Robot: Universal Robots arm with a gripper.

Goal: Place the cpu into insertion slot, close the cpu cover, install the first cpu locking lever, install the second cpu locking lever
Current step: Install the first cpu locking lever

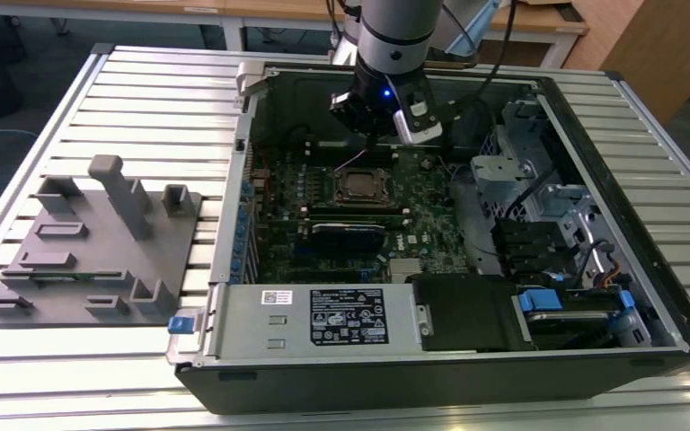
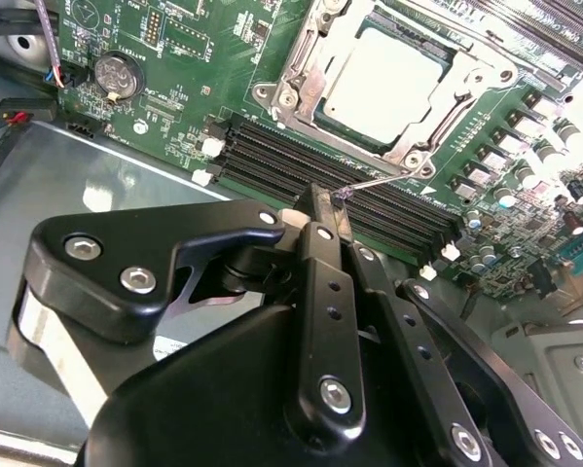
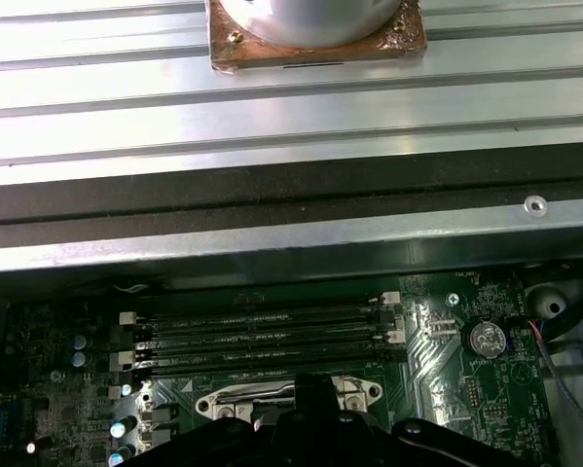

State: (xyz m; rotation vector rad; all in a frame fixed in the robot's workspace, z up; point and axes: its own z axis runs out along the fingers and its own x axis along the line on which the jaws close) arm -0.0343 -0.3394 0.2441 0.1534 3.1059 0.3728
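Note:
The cpu, pale and silvery, lies in the insertion slot on the green motherboard. The cpu cover, a thin metal frame, lies flat around it. A thin wire locking lever sticks out from the socket's corner toward my gripper. The black fingers are shut together, and their tip sits right at the lever's free end; I cannot tell whether they clamp it. In the exterior view the gripper hangs just beyond the socket, low inside the case. In the first wrist view the gripper covers part of the socket frame.
Black memory slots run directly under the fingertip. A coin battery and cables sit beside them. The case wall rises close behind. The grey power supply and drive bays border the board. A grey fixture plate lies outside the case.

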